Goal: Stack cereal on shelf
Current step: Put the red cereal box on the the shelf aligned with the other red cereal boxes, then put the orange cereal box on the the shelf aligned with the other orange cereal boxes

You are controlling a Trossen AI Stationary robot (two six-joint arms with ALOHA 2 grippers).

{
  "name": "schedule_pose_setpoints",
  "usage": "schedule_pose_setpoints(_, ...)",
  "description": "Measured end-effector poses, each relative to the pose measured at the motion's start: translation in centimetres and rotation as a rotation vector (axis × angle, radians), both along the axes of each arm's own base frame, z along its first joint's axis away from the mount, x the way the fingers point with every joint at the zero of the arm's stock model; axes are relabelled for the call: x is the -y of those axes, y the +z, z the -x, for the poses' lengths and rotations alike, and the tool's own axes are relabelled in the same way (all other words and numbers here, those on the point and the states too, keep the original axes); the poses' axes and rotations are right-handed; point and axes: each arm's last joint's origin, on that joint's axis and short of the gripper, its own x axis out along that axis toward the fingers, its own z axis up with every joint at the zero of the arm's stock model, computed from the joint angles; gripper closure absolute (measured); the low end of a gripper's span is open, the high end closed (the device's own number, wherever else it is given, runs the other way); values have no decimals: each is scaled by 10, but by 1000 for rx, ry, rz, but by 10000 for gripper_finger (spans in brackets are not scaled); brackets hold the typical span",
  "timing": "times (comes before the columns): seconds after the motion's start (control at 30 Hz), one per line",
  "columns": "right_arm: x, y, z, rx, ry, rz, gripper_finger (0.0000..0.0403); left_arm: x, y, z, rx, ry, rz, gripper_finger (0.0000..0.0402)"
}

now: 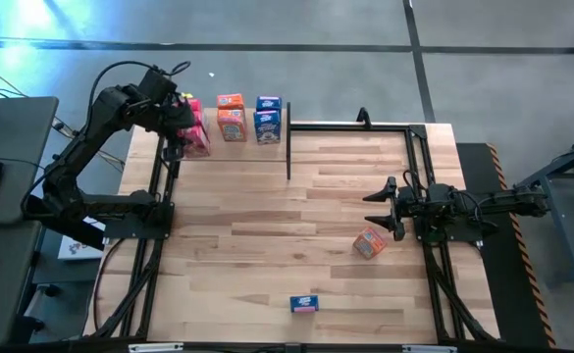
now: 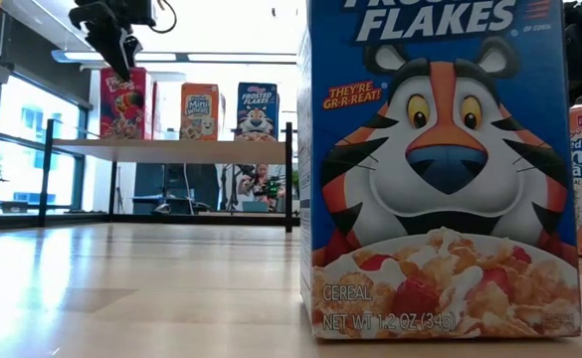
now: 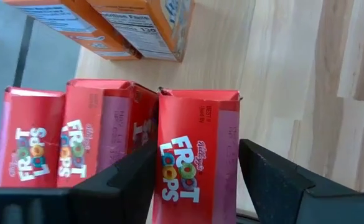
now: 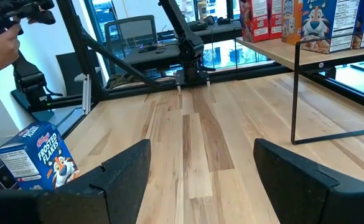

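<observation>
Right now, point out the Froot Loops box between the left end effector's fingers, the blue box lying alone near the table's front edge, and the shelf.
Froot Loops box [image 3: 197, 155], left wrist view, red front panel.
Blue box [image 1: 304, 304], high view, top face.
Shelf [image 2: 171, 149], low view, board's front edge.

blue box [image 2: 440, 169]: "FROSTED FLAKES", "THEY'RE GR-R-REAT!" | red boxes [image 3: 197, 155]: "FROOT LOOPS"

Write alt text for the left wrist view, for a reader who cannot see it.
Seen from the left wrist, the left gripper straddles a red Froot Loops box standing on the shelf, a dark finger on each side with no visible gap to the box. Two more Froot Loops boxes stand beside it, and orange boxes sit farther along the shelf.
</observation>
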Motion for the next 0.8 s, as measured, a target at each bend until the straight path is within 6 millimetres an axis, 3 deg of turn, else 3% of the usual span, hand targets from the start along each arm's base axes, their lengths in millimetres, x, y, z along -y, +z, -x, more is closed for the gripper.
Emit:
schedule_pose_setpoints(0.3,0,0,0,0,0,0,125,2,3,2,17,23,-26,178)
schedule_pose_setpoints(0.8,0,0,0,0,1,0,125,23,24,17,158,71,-169,178)
